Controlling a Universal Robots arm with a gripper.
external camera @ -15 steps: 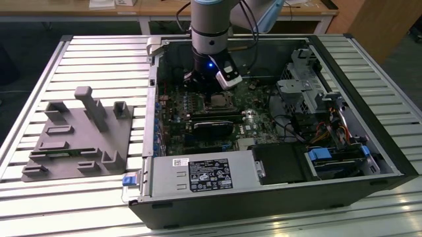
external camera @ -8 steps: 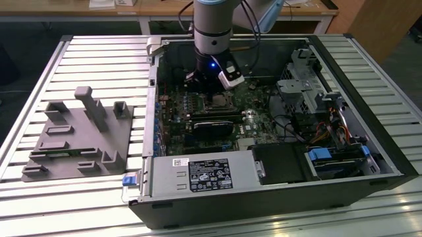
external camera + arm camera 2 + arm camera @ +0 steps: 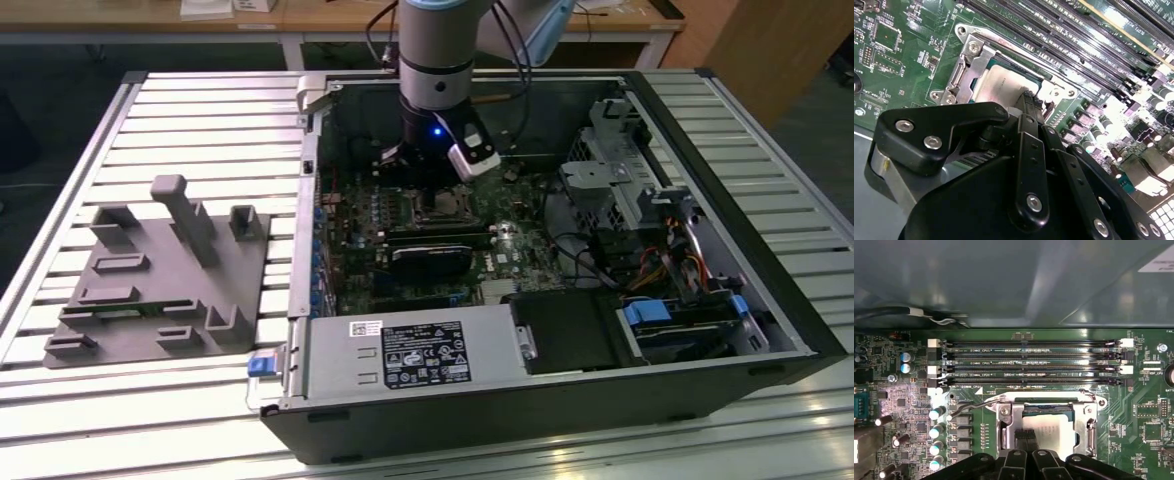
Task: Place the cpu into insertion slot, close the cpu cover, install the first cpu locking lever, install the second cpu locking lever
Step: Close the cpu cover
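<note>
With the dull silver-grey square cpu [image 3: 1054,432] seated in the silvery-rimmed insertion slot [image 3: 1088,410] beneath the thin silvery windowed cpu cover [image 3: 1006,426], the black gripper [image 3: 1026,434], fingers pinched together and empty, should probably press squarely on the frame, not the chip.

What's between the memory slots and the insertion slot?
A thin metal lever rod over bare green board, between the memory slots and the insertion slot, in the first wrist view.
</note>
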